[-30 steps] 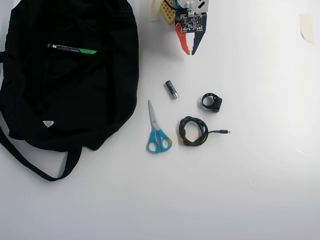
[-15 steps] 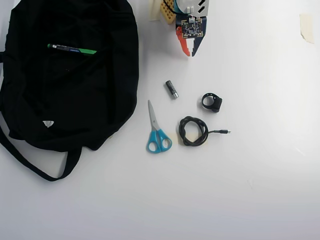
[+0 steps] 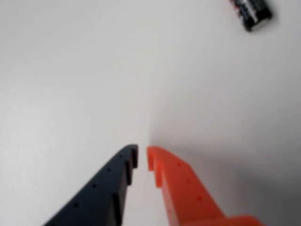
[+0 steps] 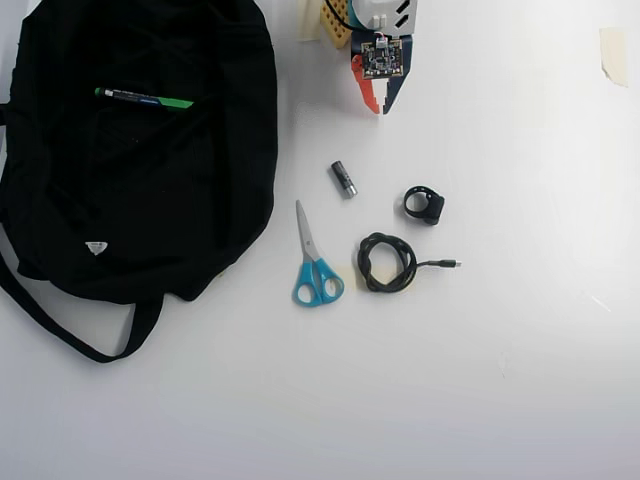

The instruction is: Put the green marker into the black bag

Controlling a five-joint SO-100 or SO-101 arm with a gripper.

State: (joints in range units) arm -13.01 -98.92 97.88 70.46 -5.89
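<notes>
1. Overhead view: the green marker (image 4: 143, 99) lies flat on top of the black bag (image 4: 140, 200), near its upper edge.
2. The gripper (image 4: 381, 108) hangs over the bare table (image 4: 520, 350), well apart from the marker; in the wrist view its jaws stand nearly closed on nothing.
3. The marker looks light, stiff and smooth, so it could roll; mid-barrel seems the safest hold, across its length.

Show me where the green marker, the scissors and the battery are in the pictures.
green marker (image 4: 143, 99): overhead view, middle of its dark barrel, lying on the black bag.
scissors (image 4: 318, 281): overhead view, on the blue handles.
battery (image 4: 344, 179): overhead view, middle of the cylinder; also in the wrist view (image 3: 251, 12), on its body.
</notes>
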